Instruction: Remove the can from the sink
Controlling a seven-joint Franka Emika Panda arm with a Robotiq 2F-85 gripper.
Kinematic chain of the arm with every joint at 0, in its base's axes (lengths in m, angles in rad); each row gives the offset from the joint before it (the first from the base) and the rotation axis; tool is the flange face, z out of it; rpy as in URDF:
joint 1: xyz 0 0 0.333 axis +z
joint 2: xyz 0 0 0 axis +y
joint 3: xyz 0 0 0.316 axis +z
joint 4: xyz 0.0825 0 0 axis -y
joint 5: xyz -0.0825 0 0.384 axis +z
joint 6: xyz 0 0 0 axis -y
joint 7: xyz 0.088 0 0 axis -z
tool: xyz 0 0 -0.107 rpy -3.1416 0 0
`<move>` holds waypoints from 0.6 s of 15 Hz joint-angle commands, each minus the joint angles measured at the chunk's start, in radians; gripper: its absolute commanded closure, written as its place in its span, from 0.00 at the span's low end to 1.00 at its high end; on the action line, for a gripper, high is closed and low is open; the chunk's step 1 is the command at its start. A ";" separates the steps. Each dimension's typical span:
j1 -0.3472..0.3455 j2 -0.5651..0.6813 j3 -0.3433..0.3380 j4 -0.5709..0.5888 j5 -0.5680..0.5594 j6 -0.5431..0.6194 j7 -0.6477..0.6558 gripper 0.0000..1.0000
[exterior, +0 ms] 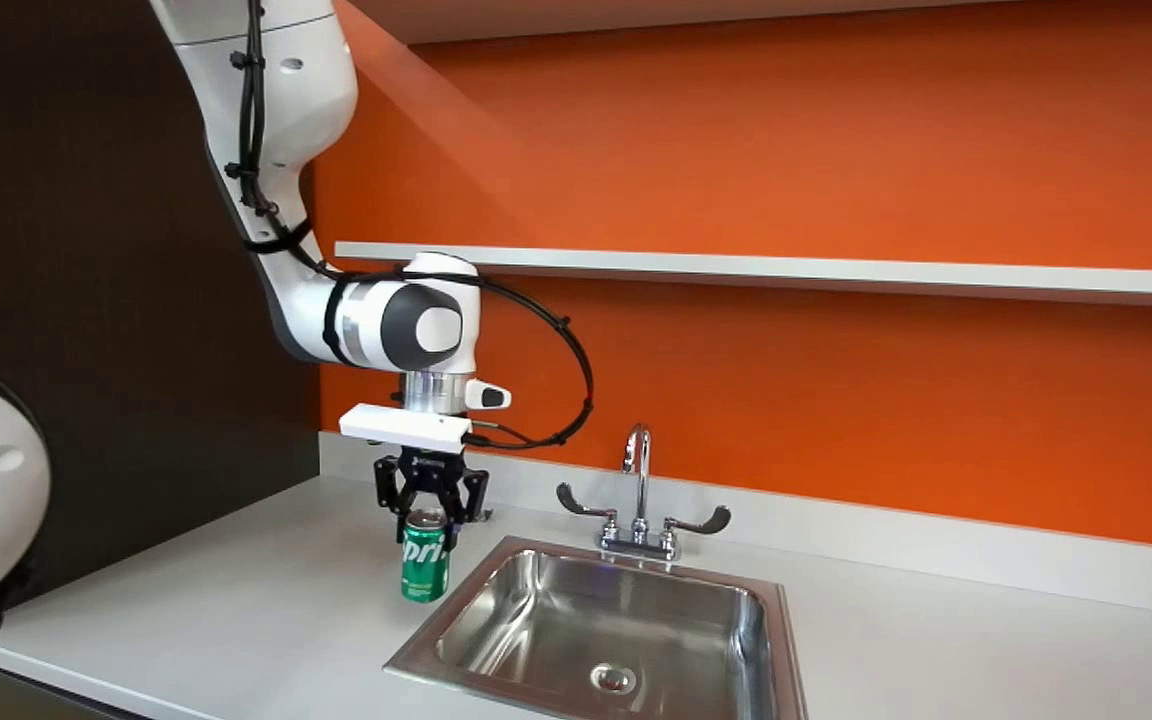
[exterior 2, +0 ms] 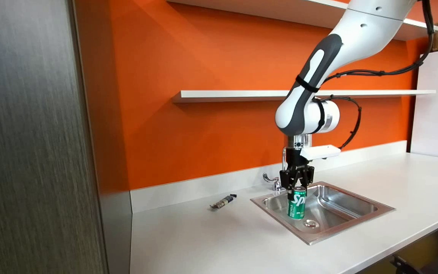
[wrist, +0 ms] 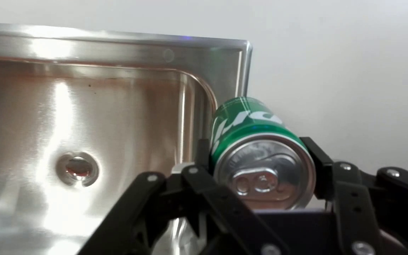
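Orange wall point(exterior: 836, 400) behind; green can point(exterior: 425, 572), white lettering, silvery top.

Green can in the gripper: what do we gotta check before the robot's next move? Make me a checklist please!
1. Gripper holding the can: ok, it grips both sides.
2. Can upright: ok, or nearly so, in both exterior views.
3. Can off the bottom of the sink: ok, it hangs in the air.
4. Whole can past the sink's edge: cannot tell; in the wrist view it overlaps the rim.
5. Gripper apart from the faucet: ok, a gap shows between them in an exterior view.
6. Can standing on the counter: not ok, it isn't set down yet.
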 commanded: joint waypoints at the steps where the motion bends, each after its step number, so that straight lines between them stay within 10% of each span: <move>1: 0.021 -0.020 0.024 -0.002 -0.033 -0.032 0.008 0.62; 9: 0.065 0.028 0.049 0.009 -0.099 -0.039 0.056 0.62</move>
